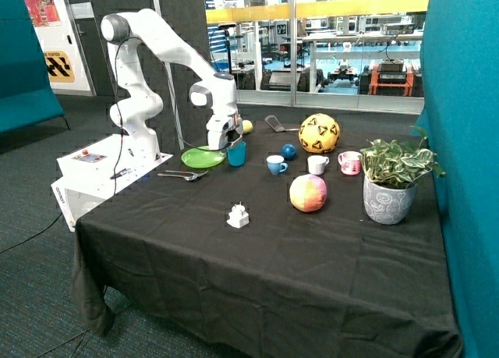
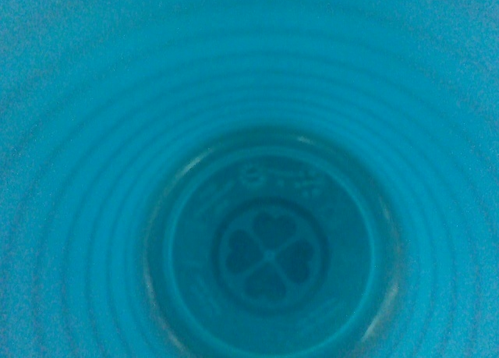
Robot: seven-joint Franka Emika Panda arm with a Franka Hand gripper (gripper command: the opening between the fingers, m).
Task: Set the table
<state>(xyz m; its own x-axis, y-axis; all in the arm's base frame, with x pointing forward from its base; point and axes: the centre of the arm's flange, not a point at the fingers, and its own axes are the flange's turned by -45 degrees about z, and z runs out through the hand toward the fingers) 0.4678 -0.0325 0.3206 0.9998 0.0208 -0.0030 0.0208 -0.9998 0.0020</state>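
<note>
Wrist view alone shows the blue cup's (image 2: 269, 253) clover-embossed bottom.

The glossy white, round-jointed robot arm (image 1: 168, 50) has smooth tubular links with grey caps at the shoulder and elbow joints. A thin black cable runs down beside its lower link. Its base stands on a low white box (image 1: 109, 171) with a red button, just beside the black-clothed table (image 1: 265, 256). The white, blocky gripper (image 1: 224, 142) hangs below a white wrist housing with a dark round face.
</note>
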